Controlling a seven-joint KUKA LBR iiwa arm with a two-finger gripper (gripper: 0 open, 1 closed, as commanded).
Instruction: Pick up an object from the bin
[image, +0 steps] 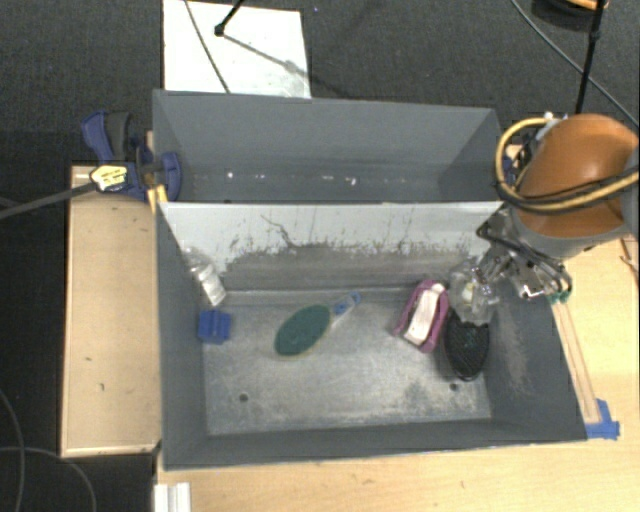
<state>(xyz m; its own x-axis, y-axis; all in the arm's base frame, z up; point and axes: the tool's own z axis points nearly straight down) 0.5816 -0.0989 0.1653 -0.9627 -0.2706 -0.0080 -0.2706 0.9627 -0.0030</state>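
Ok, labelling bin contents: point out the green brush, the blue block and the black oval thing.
green brush (298, 331): camera view, oval head.
blue block (213, 326): camera view, top face.
black oval thing (467, 352): camera view, its middle.

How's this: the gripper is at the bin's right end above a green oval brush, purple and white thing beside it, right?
Wrong colour: the camera view shows a black brush under the gripper at the bin's right end; the green brush lies centrally. The purple and white thing is beside the black one.

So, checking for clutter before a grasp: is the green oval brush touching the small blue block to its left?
Apart. The camera view shows bare bin floor between the green oval brush and the blue block.
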